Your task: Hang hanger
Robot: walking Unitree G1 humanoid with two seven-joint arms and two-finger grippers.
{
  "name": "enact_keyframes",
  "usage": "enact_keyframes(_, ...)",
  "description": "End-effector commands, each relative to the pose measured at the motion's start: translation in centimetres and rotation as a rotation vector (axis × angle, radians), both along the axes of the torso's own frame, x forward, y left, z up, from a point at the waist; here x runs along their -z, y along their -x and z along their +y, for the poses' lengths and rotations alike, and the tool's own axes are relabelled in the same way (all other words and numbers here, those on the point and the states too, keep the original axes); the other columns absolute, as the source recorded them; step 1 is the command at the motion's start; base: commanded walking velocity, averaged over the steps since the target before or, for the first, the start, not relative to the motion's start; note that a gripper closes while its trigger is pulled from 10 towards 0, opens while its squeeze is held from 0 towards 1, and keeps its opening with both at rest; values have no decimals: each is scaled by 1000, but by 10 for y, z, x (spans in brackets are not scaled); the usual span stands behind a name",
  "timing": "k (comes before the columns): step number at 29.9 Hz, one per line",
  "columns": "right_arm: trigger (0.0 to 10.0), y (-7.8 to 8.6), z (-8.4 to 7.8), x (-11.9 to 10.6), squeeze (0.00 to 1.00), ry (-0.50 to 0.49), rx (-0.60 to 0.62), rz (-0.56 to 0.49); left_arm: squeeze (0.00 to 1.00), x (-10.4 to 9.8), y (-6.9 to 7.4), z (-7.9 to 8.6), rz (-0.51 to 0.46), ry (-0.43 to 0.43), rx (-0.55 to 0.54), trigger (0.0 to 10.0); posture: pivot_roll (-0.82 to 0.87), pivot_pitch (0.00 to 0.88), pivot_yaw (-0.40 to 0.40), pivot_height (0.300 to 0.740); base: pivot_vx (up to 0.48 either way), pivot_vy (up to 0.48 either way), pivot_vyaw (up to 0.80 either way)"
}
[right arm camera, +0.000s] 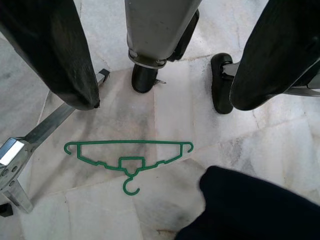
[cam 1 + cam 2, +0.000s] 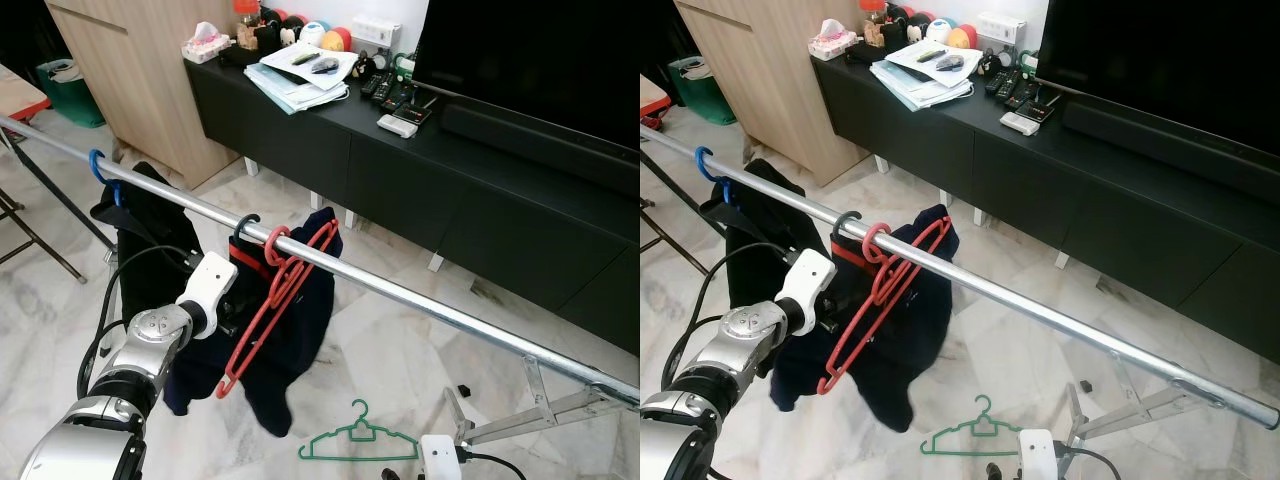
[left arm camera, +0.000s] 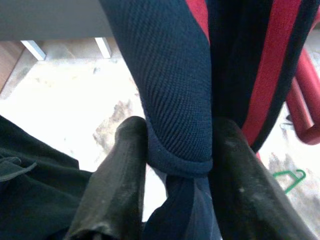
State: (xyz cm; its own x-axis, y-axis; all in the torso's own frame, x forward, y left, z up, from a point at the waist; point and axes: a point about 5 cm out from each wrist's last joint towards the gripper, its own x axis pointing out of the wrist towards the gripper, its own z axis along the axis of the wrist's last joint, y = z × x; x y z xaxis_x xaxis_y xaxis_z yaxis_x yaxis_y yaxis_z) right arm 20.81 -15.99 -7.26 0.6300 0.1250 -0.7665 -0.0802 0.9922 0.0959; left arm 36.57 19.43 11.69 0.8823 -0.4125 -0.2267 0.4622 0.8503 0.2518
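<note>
**Red hanger on the rail, left claw pinching the jumper**

The red hanger (image 2: 275,300) hangs hooked on the rail (image 2: 400,292), empty, beside the navy jumper (image 3: 180,85). The left claw (image 3: 177,170) is pressed on a fold of that jumper. The right claw (image 1: 160,55) hangs spread above a green hanger (image 1: 127,155) on the floor (image 2: 400,350). Next, probably: let the jumper go and draw back.

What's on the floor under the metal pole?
A green hanger lies flat on the marble floor below the pole, with the rack's leg beside it. The navy garment hanging from the pole hides the floor behind it.
</note>
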Motion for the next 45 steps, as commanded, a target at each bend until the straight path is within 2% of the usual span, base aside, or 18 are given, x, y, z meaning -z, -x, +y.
enact_keyframes(1,10000,4,1,2,0,-2,-1,15,1000,3,3,2,-4,33,-17,10000,78,176,6,740,0,0,0)
enact_keyframes(7,10000,3,2,2,0,-2,1,14,1000,-3,4,5,-47,82,-26,10000,80,165,7,740,0,0,0)
enact_keyframes(11,10000,2,2,1,0,-1,3,13,1000,-6,13,8,-75,100,8,10000,85,150,7,740,0,0,0)
enact_keyframes(17,10000,1,2,1,0,-1,4,13,1000,-10,22,17,-110,109,-19,10000,92,133,4,740,0,0,0)
enact_keyframes(19,10000,-1,2,0,0,0,4,11,1000,-16,35,22,-148,114,-31,10000,103,120,-4,740,0,0,0)
enact_keyframes(22,10000,-2,2,-1,0,2,4,10,1000,-21,45,22,-164,106,-25,10000,111,113,-9,740,0,0,0)
enact_keyframes(27,10000,-4,2,-1,0,3,3,8,1000,-32,53,26,-207,96,-46,10000,119,104,-13,740,0,0,0)
enact_keyframes(30,10000,-5,3,-2,0,3,6,7,992,-55,56,43,-344,71,-176,10000,123,93,-16,740,0,0,0)
enact_keyframes(31,10000,-5,3,-2,0,3,8,6,0,-61,55,59,-382,78,-286,10000,127,88,-17,740,0,0,0)
enact_keyframes(32,10000,-5,3,-2,0,3,8,6,0,-61,55,59,-382,78,-286,10000,127,88,-17,740,0,0,0)
enact_keyframes(33,10000,-6,3,-2,0,2,11,6,0,-68,59,88,-421,94,-481,10000,129,82,-17,740,0,0,0)
enact_keyframes(34,10000,-6,4,-2,0,2,12,6,0,-67,65,108,-423,99,-604,10000,132,78,-17,740,0,0,0)
enact_keyframes(38,10000,-6,4,-2,0,3,13,6,0,-66,67,114,-419,97,-635,10000,132,78,-17,740,0,0,0)
enact_keyframes(39,10000,-6,4,-2,0,3,15,6,0,-58,72,122,-390,71,-668,10000,137,71,-15,740,0,0,0)
enact_keyframes(41,10000,-6,5,-2,0,2,21,8,0,-9,91,140,-200,59,-753,10000,141,58,-14,740,0,0,0)
enact_keyframes(43,10000,-6,6,-2,0,1,28,10,0,46,118,147,22,93,-827,10000,138,48,-15,740,0,0,0)
enact_keyframes(44,10000,-6,6,-2,0,1,28,10,0,46,118,147,22,93,-827,10000,138,48,-15,740,0,0,0)
enact_keyframes(45,10000,-6,6,-2,0,1,30,10,0,71,131,146,133,89,-850,10000,137,47,-15,740,0,0,0)
